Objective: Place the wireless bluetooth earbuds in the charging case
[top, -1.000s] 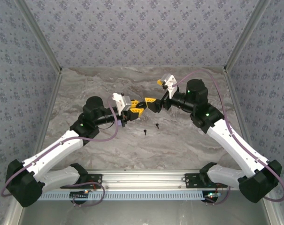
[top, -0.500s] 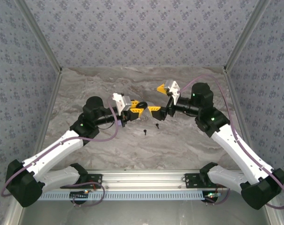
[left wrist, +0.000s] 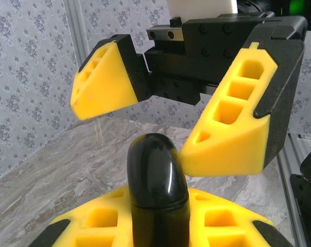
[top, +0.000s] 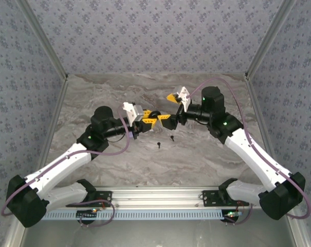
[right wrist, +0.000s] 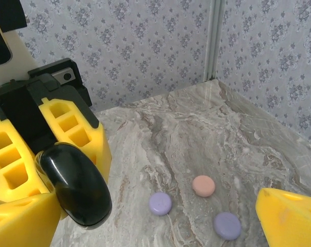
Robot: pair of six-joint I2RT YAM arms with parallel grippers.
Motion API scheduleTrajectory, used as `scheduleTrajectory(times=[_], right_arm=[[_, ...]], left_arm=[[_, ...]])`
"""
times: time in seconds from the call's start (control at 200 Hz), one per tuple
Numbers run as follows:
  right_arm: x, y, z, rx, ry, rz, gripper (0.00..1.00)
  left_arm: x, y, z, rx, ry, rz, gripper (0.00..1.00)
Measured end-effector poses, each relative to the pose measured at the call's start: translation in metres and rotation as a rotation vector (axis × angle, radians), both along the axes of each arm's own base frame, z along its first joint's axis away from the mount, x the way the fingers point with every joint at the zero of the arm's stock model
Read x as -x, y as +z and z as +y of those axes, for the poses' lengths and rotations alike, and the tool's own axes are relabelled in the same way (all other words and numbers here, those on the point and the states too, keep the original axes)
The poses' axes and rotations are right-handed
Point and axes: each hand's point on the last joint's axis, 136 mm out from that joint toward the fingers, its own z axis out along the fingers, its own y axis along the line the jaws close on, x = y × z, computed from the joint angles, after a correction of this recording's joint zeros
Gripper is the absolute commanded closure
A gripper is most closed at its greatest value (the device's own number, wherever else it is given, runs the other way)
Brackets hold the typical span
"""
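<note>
Above the marble-veined table (top: 196,159), the left gripper (top: 150,119) pinches the glossy black charging case (left wrist: 156,185), a smooth rounded pod with its lid seam closed, while the right gripper (left wrist: 139,127) faces it, yellow honeycombed jaws spread wide. Two tiny black earbuds (top: 159,144) lie on the table just nearside of the case; the right gripper should likely close squarely above the seam, since polished plastic may slip

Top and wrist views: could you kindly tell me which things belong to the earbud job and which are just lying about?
Job:
- case, gripped by the left end effector
- right end effector, open, near it
- two black buds, lying loose

Lying about:
- pink disc
- two lavender discs
</note>
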Motion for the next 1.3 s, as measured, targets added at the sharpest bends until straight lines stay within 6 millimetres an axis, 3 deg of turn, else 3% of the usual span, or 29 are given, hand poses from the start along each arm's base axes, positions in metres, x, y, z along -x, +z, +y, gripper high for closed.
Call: scheduleTrajectory(times=[0.315, 0.695, 0.84, 1.034, 1.149, 1.299], right_arm=[[-0.012, 0.013, 0.003, -0.009, -0.021, -0.025, 0.0], [-0.016, 0.01, 0.003, -0.004, -0.027, -0.017, 0.0], [-0.011, 0.021, -0.007, -0.022, -0.048, -0.024, 0.0], [-0.002, 0.034, -0.037, -0.034, -0.182, -0.001, 0.0], [-0.012, 0.008, -0.052, 0.019, -0.312, 0.112, 0.03], [-0.029, -0.075, -0.06, 0.15, -0.443, 0.389, 0.15]], left_arm=[[0.002, 0.0, -0.001, -0.001, -0.008, 0.001, 1.0], [0.003, 0.0, -0.001, 0.0, -0.017, 0.001, 1.0], [0.001, -0.002, 0.0, -0.003, -0.005, 0.002, 1.0], [-0.004, -0.011, 0.01, -0.011, 0.073, 0.002, 1.0], [-0.001, -0.01, 0.022, 0.0, 0.117, -0.013, 1.0], [0.004, -0.002, 0.035, 0.025, 0.163, -0.042, 1.0]])
